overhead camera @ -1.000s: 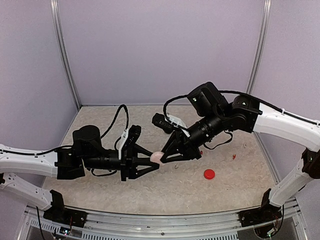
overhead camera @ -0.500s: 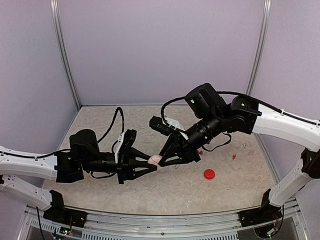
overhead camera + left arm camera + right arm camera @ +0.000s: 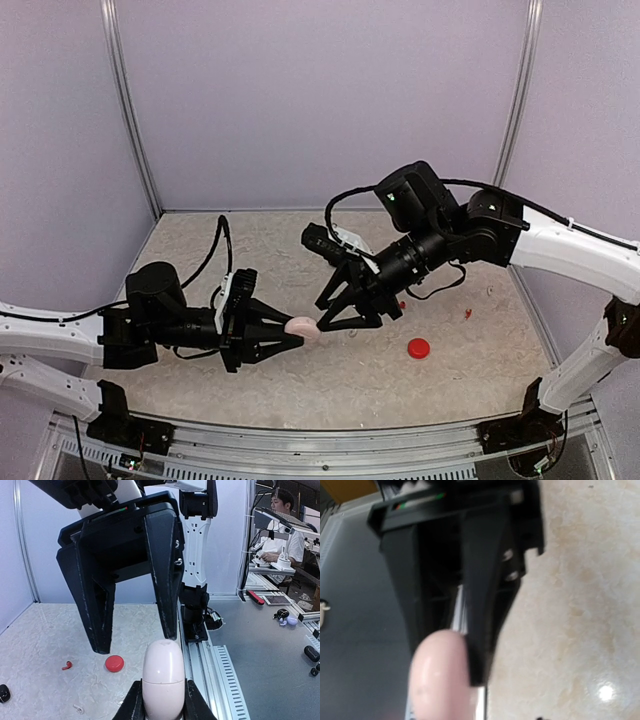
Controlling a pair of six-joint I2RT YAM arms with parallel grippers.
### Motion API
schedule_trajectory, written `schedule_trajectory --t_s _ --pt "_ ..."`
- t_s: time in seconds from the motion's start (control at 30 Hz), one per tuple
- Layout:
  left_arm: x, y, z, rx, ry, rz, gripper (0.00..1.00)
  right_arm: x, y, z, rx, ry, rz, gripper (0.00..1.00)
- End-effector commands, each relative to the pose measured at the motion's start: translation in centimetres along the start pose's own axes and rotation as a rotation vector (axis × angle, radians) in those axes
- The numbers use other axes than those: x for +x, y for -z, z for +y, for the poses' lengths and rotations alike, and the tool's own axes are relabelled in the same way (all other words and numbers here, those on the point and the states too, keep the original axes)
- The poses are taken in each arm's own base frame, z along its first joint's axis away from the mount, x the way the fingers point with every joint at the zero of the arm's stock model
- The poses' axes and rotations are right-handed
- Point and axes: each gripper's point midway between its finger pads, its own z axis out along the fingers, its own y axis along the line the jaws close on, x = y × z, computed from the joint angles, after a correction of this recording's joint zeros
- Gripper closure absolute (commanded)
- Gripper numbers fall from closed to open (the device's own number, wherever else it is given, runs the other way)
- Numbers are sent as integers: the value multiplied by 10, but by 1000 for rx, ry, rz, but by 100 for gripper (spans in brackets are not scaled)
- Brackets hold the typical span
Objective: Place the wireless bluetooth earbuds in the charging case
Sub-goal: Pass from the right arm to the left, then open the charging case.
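Since a second ago your left arm has drawn back toward the near left, taking the pale pink charging case (image 3: 163, 675) with it, and the right gripper (image 3: 135, 640) has spread its jaws and let go. The handover looks just finished. The left gripper (image 3: 162, 706) is clamped on the lower half of the case, which stands upright above the table (image 3: 300, 380) with its rounded top free. The right jaws stand apart with nothing between them, just off the case's tip. From the left wrist the case looks closed, only a seam showing, so no earbud can go in yet. The red earbud (image 3: 66, 665) lies loose on the table beside a red round case (image 3: 114, 663), well apart from the pink one. Next you likely need the right fingers to lift that lid, then fetch an earbud while the left holds steady.
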Motion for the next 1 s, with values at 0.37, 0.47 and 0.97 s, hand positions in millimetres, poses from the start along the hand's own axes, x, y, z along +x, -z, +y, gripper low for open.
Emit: schedule_trajectory --t_s 0.37,0.47,0.97 --pt "-17 3 -5 -18 -38 -64 90 -26 6 16 40 88 -105 22" --pt "-18 3 -4 -22 -37 -66 90 -23 -1 15 43 84 -90 21" --pt "-25 1 -14 -4 -49 -76 90 -13 -13 2 93 64 -38 19"
